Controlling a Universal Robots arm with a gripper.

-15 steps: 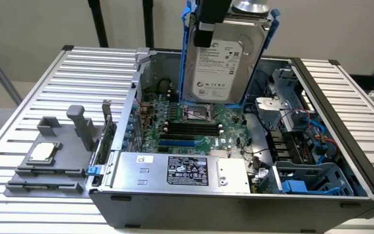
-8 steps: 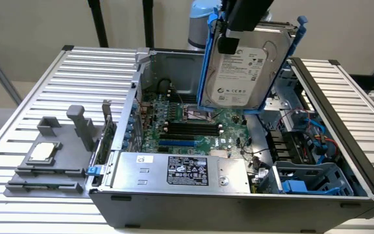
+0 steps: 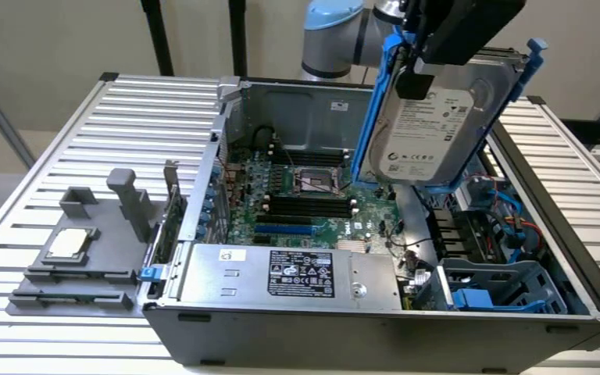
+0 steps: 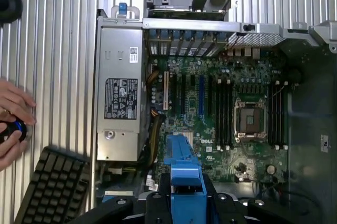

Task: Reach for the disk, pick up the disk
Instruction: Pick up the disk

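The gripper [image 3: 422,66] is hanging above the open computer case [image 3: 550,258] w/ the disk [image 3: 433,129] clamped in it, so the drive's already up in the air, tilted, label side facing the exterior cam, blue frame [image 3: 375,109] running down its edges. It's hovering over the back-right part of the case as that cam sees it, well clear of the motherboard [image 3: 311,207] below. In the wrist view the fingers [image 4: 158,197] are closing snug on either side of the blue frame [image 4: 181,174], no visible gap. The silver power supply [image 3: 279,273] w/ the black label is sitting at the front of the case. Outside the case, on the exterior view's left, a grey tray [image 3: 71,262] is holding a small square chip [image 3: 68,244]. Also a person's hand [image 4: 13,121] is resting on a mouse next to a keyboard [image 4: 52,190], beside the case.
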